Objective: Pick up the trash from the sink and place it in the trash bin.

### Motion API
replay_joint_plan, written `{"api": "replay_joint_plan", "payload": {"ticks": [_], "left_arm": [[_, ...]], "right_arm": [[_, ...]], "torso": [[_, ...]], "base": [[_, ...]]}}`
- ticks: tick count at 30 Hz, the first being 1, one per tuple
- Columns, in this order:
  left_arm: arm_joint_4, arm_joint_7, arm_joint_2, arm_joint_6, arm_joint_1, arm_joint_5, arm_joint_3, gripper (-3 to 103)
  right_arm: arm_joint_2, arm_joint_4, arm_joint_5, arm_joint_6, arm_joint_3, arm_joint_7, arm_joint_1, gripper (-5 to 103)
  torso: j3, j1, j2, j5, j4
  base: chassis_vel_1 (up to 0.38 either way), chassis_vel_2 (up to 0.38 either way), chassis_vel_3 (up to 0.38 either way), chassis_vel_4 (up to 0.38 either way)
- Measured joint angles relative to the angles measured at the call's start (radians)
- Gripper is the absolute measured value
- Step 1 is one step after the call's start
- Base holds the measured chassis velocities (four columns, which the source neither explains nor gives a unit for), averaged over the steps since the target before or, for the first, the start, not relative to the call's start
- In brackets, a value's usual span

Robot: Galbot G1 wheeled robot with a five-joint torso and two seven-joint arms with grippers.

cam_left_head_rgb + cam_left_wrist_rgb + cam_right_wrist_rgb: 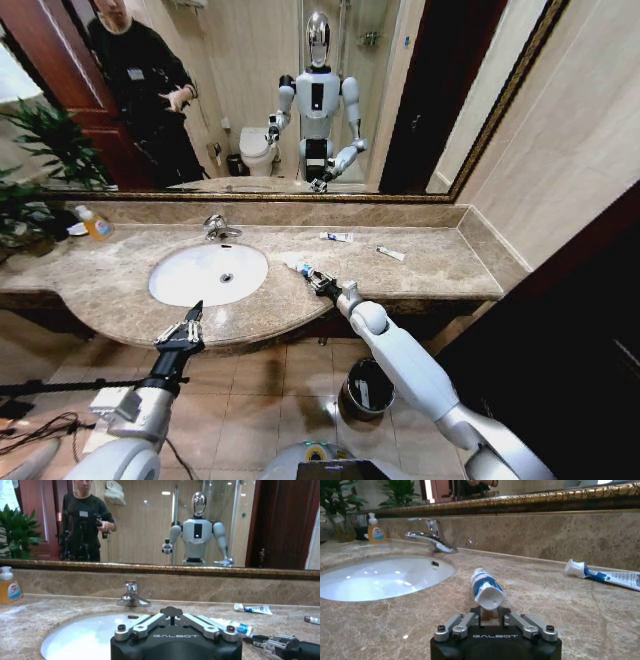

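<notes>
Head view shows the right gripper [318,283] at mid-frame over the brown marble counter [430,270], its fingers closing on a blue-and-white tube [300,268] lying just right of the white sink [208,273]. Right wrist view confirms it: the tube's capped end [488,596] sits between the closing fingers, its far end resting on the marble. The left gripper [183,330] hangs at the counter's front edge, lower left of centre, fingers shut and holding nothing. Two more tubes, one blue-and-white [337,237] and one small and hard to make out [391,253], lie toward the mirror [300,90], well apart from the sink. The trash bin [366,390] stands on the floor at lower centre, partly hidden behind the right arm. A soap bottle [96,224] sits at the counter's far left.
</notes>
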State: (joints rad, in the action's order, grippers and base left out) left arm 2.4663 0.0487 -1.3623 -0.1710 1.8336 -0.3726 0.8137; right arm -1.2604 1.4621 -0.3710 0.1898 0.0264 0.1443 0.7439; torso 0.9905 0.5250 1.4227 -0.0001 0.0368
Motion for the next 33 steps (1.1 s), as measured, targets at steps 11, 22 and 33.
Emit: {"api": "replay_joint_plan", "payload": {"ticks": [11,22,33], "left_arm": [[0.0,0.0,0.0,0.0,0.0,0.0,0.0,0],[0.0,0.0,0.0,0.0,0.0,0.0,0.0,0],[0.0,0.0,0.0,0.0,0.0,0.0,0.0,0]], "right_arm": [[0.015,0.049,0.003,-0.002,-0.004,-0.006,0.02,0],[0.051,0.099,0.002,-0.003,-0.051,-0.004,0.062,0],[0.032,0.025,-0.012,-0.001,0.006,-0.008,-0.059,24]], "torso": [[0.0,0.0,0.0,0.0001,0.0],[0.0,0.0,0.0,0.0001,-0.0001],[0.0,0.0,0.0,0.0,0.0001]], "base": [[0.0,0.0,0.0,0.0],[0.0,0.0,0.0,0.0],[0.0,0.0,0.0,0.0]]}}
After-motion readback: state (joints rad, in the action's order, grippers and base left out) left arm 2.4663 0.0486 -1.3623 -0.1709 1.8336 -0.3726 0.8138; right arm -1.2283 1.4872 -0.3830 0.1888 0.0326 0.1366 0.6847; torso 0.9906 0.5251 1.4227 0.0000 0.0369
